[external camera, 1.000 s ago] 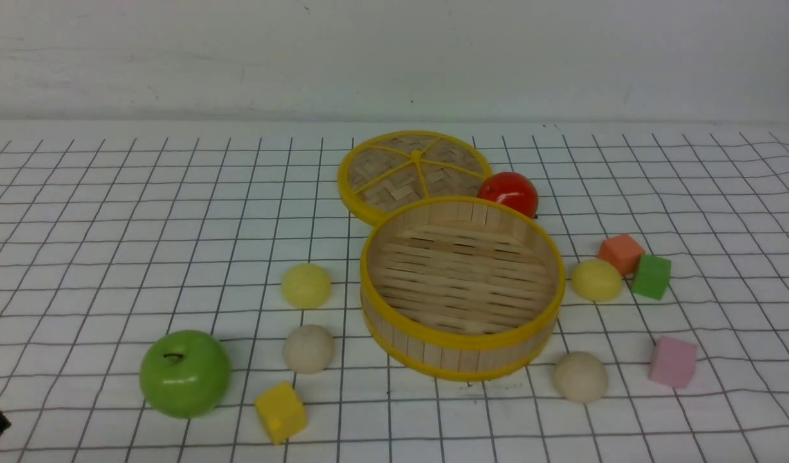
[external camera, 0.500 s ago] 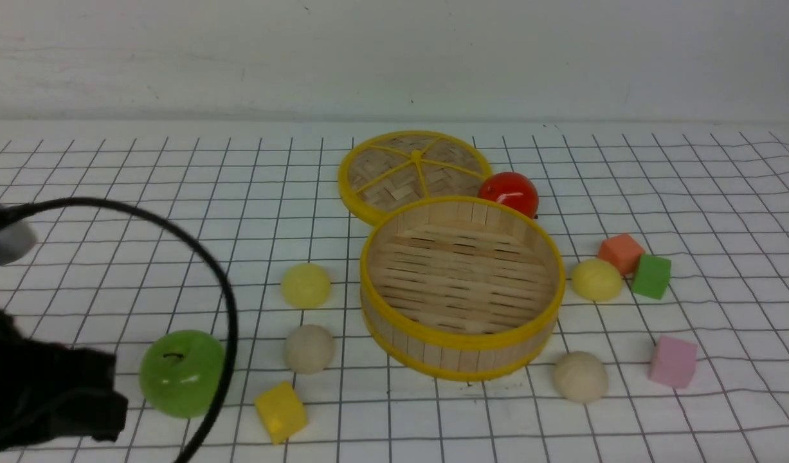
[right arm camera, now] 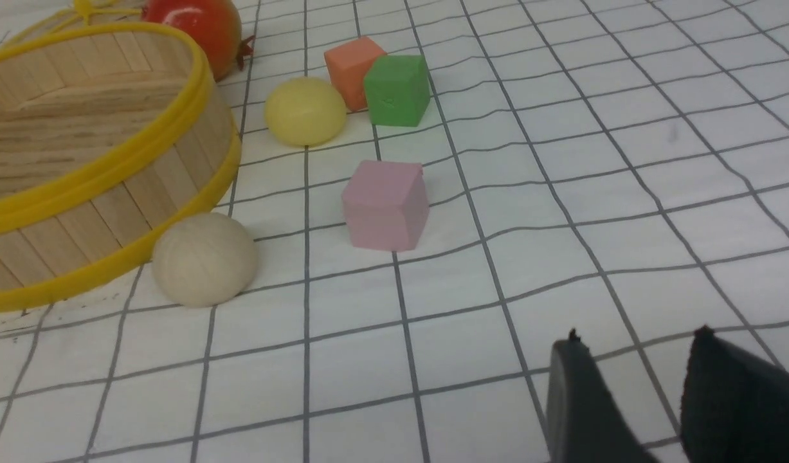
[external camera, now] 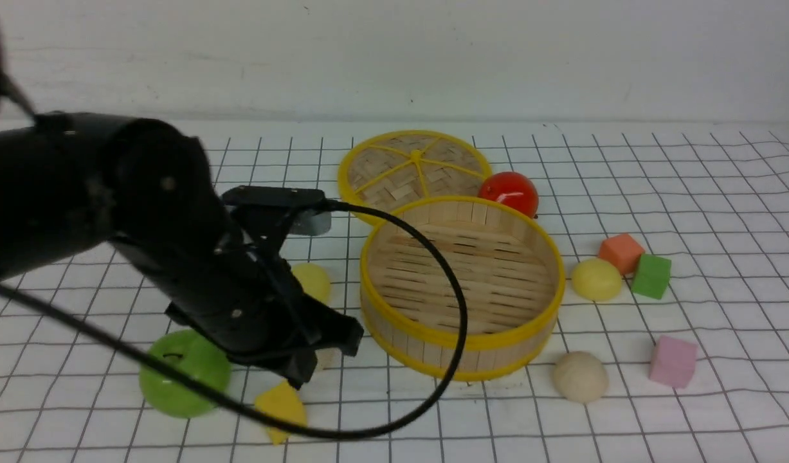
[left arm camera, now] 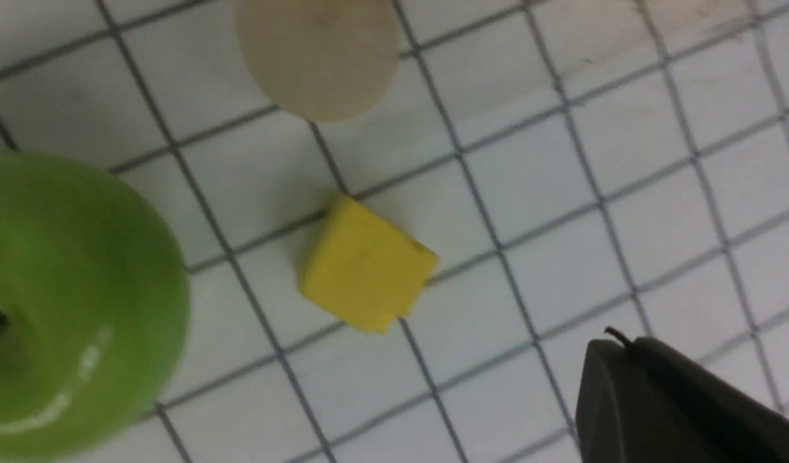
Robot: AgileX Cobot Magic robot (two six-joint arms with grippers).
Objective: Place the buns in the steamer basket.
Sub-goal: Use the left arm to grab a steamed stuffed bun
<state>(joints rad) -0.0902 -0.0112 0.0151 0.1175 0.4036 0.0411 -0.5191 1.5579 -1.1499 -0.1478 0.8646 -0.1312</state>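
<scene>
Working from near to far, with hours read around the basket's centre and six nearest me, my left claw is pinched closed with nothing in it, while my right claw stands with its fingers apart, also unladen. The yellow cube lies toward eight o'clock and the green apple between eight and nine; neither is wanted. One beige bun sits at four o'clock; the other beige bun, partly hidden by my left arm in the front view, is at eight. The steamer basket shows no bun on its slatted floor, so I judge I am at the reaching step for the first bun. At three o'clock is one yellow bun, close to the orange cube; at nine is its yellow twin. Beyond, the woven lid lies at eleven and the red fruit at one, both to be left alone. My next move calls for spreading the left claw above the eight or nine o'clock bun, lowering it astride the dome and squeezing gently, since a smooth bun may roll, then lifting it clear of the rim.
</scene>
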